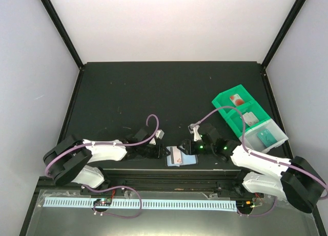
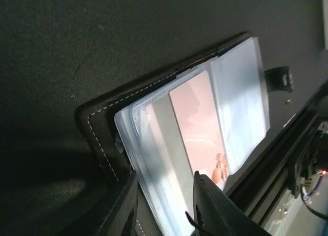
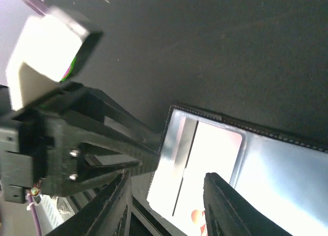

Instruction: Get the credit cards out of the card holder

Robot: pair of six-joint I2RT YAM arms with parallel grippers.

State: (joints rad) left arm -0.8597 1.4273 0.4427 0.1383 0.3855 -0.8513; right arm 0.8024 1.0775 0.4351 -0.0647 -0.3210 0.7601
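- Holder [image 1: 190,159] [image 2: 102,128] [image 3: 266,136]: lies open and flat on the table [image 1: 128,92], directly between the two grippers, clear sleeves facing up.
- Card [image 1: 177,155] [image 2: 197,128] [image 3: 212,159]: pale pink with a small red mark, seated in the top sleeve on the half of the holder nearer the left gripper. It is fully inside the sleeve, with no edge drawn out.
- Left gripper [image 1: 163,152] [image 2: 163,177] [image 3: 151,156]: at the holder's left edge. Its own view shows one finger over the black stitched cover and the other over the sleeves, with the corner of the sleeve stack in the gap. The fingers stand partly drawn in. Whether they pinch the stack cannot be told.
- Right gripper [image 1: 185,146] [image 3: 166,177]: over the same half of the holder, tips just beside the left gripper's tips. The fingers are spread, with the card's sleeve showing between them. No grip on anything is visible.
- Tray [image 1: 219,102]: green, well apart from both grippers, off to the right gripper's far right side.
- Red-marked card [image 1: 237,99]: lies in the tray's far compartment.
- Teal card [image 1: 266,137]: lies in the pale bin at the tray's near end, closest to the right arm.
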